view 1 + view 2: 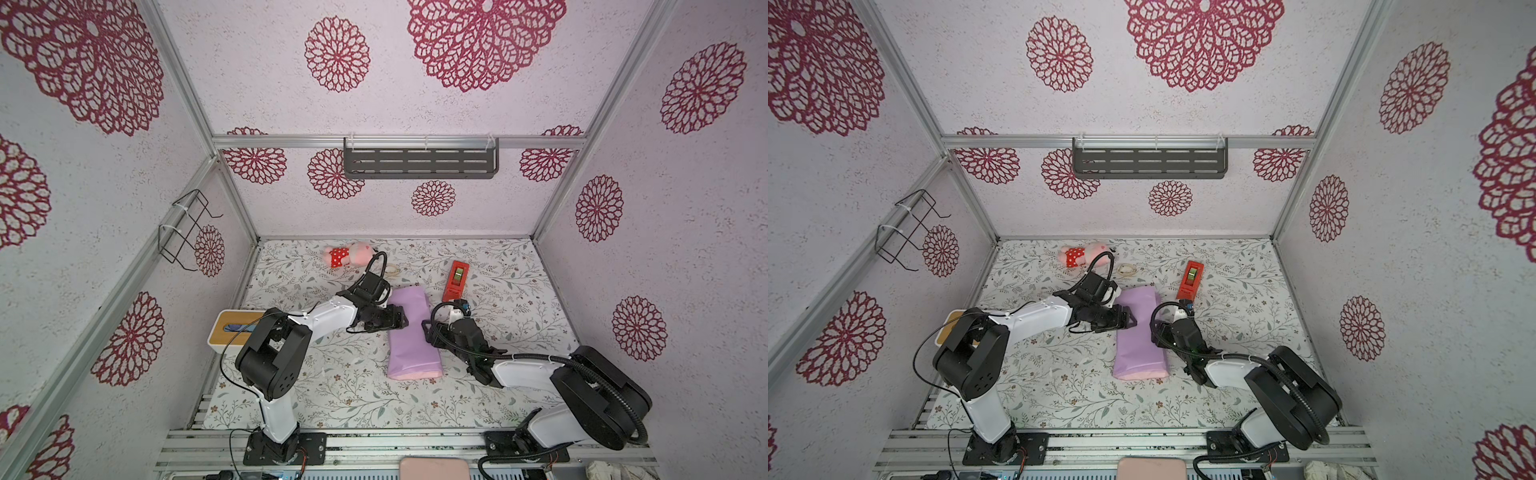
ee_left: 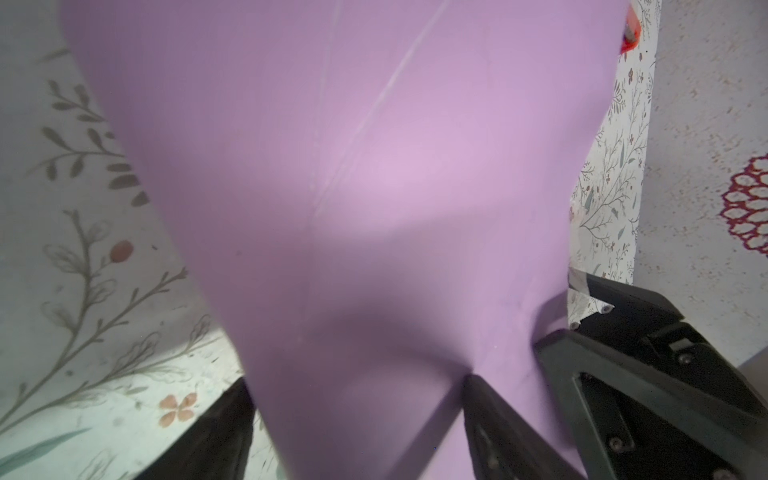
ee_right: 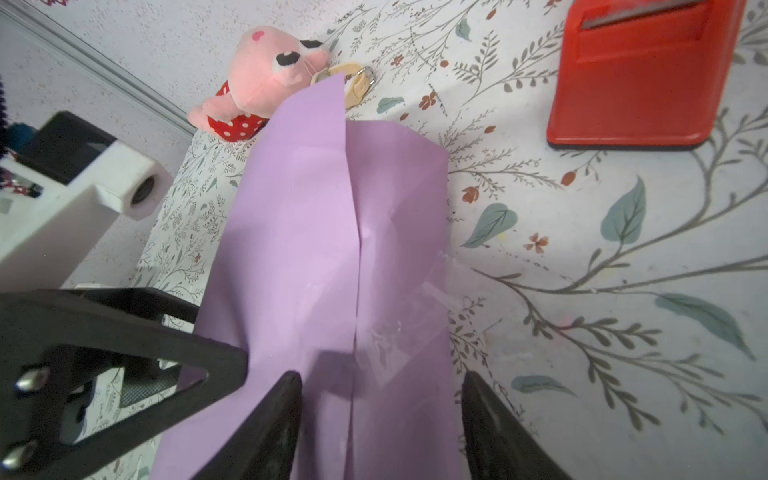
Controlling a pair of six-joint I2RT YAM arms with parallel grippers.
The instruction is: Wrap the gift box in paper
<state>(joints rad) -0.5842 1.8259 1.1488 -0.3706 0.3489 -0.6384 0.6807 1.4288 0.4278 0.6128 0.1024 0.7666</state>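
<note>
The paper (image 1: 409,332) (image 1: 1140,332) lies lilac side out, folded into a long bundle in the middle of the table. Its pale pink face shows at the near end. The gift box is hidden. Two flaps meet in a seam along the top of the paper (image 3: 311,249), with a strip of clear tape (image 3: 399,332) across it. My left gripper (image 1: 400,318) (image 2: 357,395) stands open at the bundle's left side, one finger (image 2: 482,399) pressing into the paper. My right gripper (image 1: 427,329) (image 3: 380,382) is open over the seam, holding nothing.
A red tape dispenser (image 1: 456,280) (image 3: 640,75) lies just behind my right gripper. A pink plush toy (image 1: 349,254) and a beige strap (image 3: 357,81) sit at the back. A white tissue box (image 1: 232,328) stands at the left, behind my left arm. A pink pad (image 1: 434,468) lies on the front rail.
</note>
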